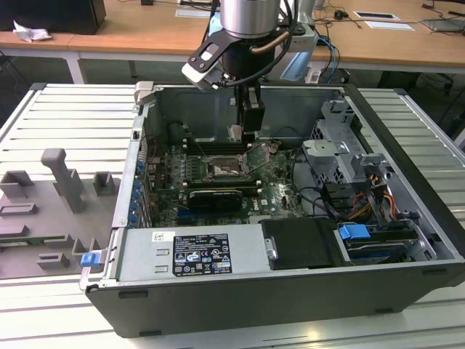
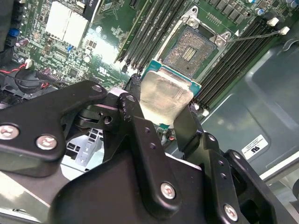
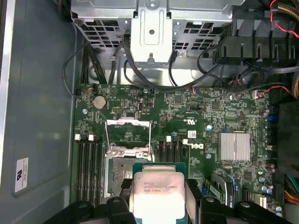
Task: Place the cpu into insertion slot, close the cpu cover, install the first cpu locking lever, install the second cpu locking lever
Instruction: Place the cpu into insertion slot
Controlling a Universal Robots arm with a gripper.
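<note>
My gripper (image 1: pixel 245 129) hangs inside the open computer case, shut on the cpu (image 1: pixel 236 133). In both wrist views the black fingers (image 2: pixel 133 100) clamp the chip by two opposite edges, its silver-grey top (image 2: pixel 166 95) and green rim showing. The cpu (image 3: pixel 156 193) hovers a little above the board, beside the insertion slot (image 3: pixel 120 179) and partly overlapping it in the first wrist view. The slot (image 2: pixel 191 49) is a bare dark square of contacts. The cpu cover (image 3: pixel 128 122) stands swung open at the slot's far edge. A thin wire lever (image 2: pixel 261 35) sticks out beside the slot.
Black memory slots (image 3: pixel 88 168) flank the socket. A black graphics card (image 1: pixel 214 198) lies across the board and a finned heatsink (image 3: pixel 235 146) stands nearby. The drive cage (image 1: pixel 338 145), cables and power supply (image 1: pixel 189 254) line the case. A grey fixture tray (image 1: pixel 51 203) is at the exterior view's left.
</note>
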